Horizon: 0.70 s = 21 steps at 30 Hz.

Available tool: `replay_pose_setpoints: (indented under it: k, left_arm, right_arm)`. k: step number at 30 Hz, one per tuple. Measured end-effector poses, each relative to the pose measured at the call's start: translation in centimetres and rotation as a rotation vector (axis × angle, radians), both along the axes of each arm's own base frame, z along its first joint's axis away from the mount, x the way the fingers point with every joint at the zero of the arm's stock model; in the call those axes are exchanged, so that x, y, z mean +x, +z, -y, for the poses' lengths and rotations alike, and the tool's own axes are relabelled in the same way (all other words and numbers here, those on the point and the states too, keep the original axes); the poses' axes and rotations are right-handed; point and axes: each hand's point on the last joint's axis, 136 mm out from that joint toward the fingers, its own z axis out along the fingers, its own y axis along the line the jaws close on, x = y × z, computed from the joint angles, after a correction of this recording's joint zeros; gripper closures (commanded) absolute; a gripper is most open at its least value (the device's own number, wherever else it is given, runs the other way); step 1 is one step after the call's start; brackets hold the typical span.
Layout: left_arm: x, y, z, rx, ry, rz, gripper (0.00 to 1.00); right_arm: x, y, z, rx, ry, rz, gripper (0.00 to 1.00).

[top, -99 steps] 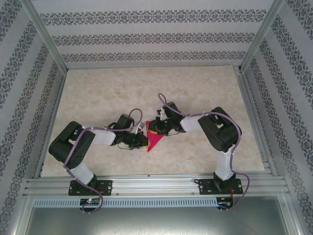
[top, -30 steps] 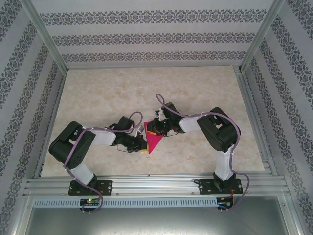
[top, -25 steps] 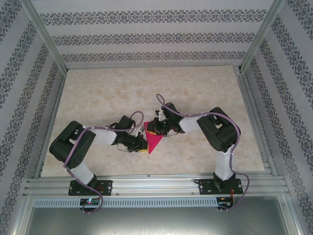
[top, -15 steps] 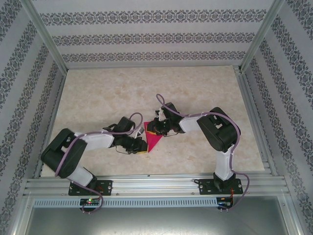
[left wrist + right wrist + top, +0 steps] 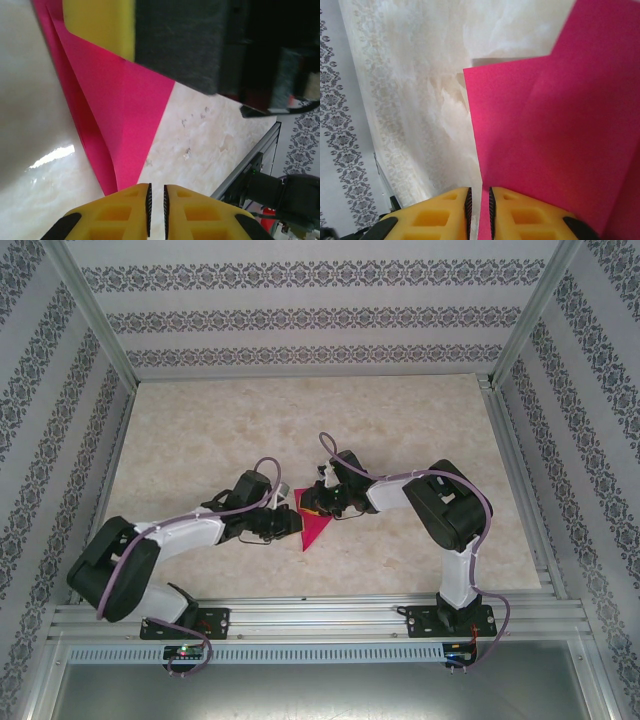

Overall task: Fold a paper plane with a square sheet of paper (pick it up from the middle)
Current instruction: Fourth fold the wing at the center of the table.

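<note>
Top view: the square sheet of paper point(image 5: 312, 532), creased to a point aimed at the near edge, lies on the table point(image 5: 400, 430) between the arms. The left gripper point(image 5: 288, 526) is at its left edge and the right gripper point(image 5: 316, 504) is on its far end. Left wrist view adds the overlapping folds; the left fingers point(image 5: 115, 215) are released, a thin slit with nothing in it, and the paper tip slips under one finger. Right wrist view: the right fingers point(image 5: 440, 210) are almost clenched and the paper edge runs into the slit; can't tell if it is pinched.
</note>
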Motion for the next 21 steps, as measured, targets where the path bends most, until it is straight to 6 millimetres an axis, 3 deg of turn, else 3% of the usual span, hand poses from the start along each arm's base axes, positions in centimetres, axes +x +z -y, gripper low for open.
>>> replay_pose_setpoints:
  k: [6,14,21]
  left_arm:
    - [0.6,-1.2,0.8,-0.020,0.004,-0.032,0.81]
    - [1.8,-1.1,1.9,-0.043,-0.006,-0.030,0.80]
    - [0.1,-4.1,1.7,-0.007,-0.036,-0.117,0.82]
  right_arm:
    - [0.0,0.0,0.0,0.000,0.000,0.000,0.80]
    - [0.0,0.0,0.0,0.000,0.000,0.000,0.80]
    - [0.0,0.0,0.0,0.000,0.000,0.000,0.80]
